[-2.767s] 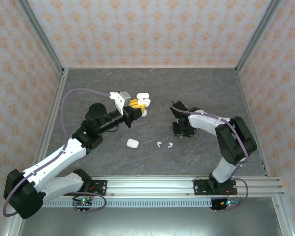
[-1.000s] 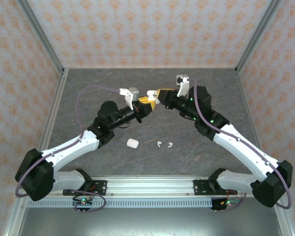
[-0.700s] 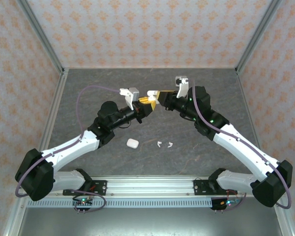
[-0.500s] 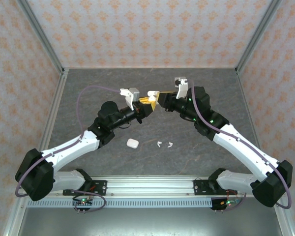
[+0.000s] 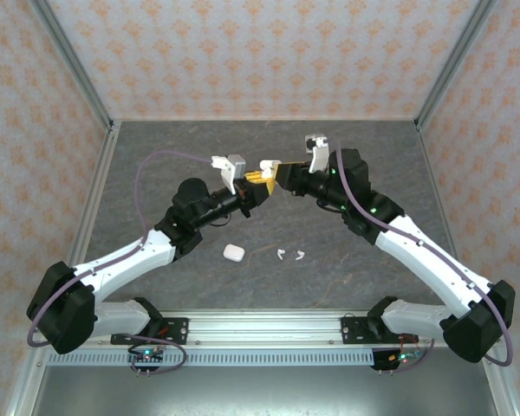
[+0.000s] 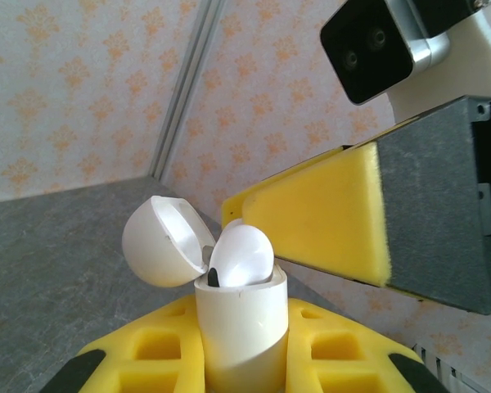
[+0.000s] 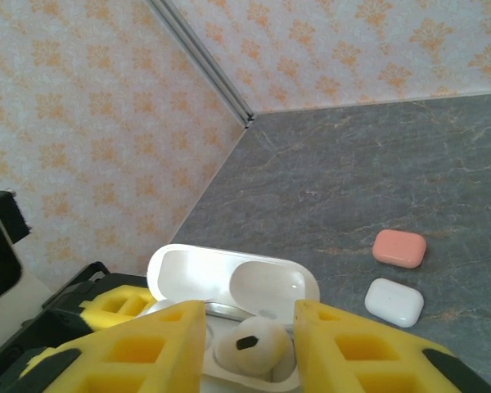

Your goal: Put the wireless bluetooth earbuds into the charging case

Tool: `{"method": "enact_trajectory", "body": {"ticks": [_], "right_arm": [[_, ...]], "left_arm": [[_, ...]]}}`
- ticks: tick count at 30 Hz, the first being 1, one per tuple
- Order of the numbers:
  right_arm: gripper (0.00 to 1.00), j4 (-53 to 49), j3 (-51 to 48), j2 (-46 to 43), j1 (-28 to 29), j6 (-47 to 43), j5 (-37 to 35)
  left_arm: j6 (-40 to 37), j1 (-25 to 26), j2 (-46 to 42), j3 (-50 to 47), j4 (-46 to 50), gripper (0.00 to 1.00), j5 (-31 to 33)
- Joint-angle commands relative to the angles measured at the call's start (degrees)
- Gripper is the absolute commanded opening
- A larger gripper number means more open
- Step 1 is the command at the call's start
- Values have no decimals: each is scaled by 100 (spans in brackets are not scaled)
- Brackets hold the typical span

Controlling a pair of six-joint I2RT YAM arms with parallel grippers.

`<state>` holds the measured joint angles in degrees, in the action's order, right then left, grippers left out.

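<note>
The left end effector (image 6: 241,354) clenches the open charging case (image 6: 241,319); a white earbud (image 6: 244,254) stands in the case, head up, between the parted, released jaws of the right end effector (image 7: 250,348).

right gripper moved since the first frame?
Yes. The right gripper went left and toward the back wall, away from the loose earbuds, to the open case.

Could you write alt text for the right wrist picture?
An open white plastic charging case with a white earbud seated inside sits between the right hand's yellow foam fingers. Beyond, a coral-pink closed case and a white closed case lie on the grey table.
</note>
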<state>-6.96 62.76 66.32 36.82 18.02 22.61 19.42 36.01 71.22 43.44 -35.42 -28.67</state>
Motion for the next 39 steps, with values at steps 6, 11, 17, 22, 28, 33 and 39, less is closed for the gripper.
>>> {"method": "enact_trajectory", "body": {"ticks": [6,11,17,22,28,33,39], "right_arm": [[49,-419,543,-19,49,-50,63],[62,-930,864,-66,-1,-305,-177],[82,-721,594,-273,-681,58,884],[95,-157,250,-197,-852,325,2221],[94,757,94,106,-813,873,2869],[94,977,248,284,-760,887,2986],[85,946,441,226,-764,680,2931]], "left_arm": [[-140,29,-11,108,-361,0,-25],[-149,29,-71,54,-420,0,-34],[-169,29,-201,-24,-530,0,-87],[-178,28,-250,-14,-529,0,-230],[-162,47,-186,61,-532,0,-393],[-202,99,-153,99,-450,0,-429],[-296,108,-166,134,-301,0,-405]]}}
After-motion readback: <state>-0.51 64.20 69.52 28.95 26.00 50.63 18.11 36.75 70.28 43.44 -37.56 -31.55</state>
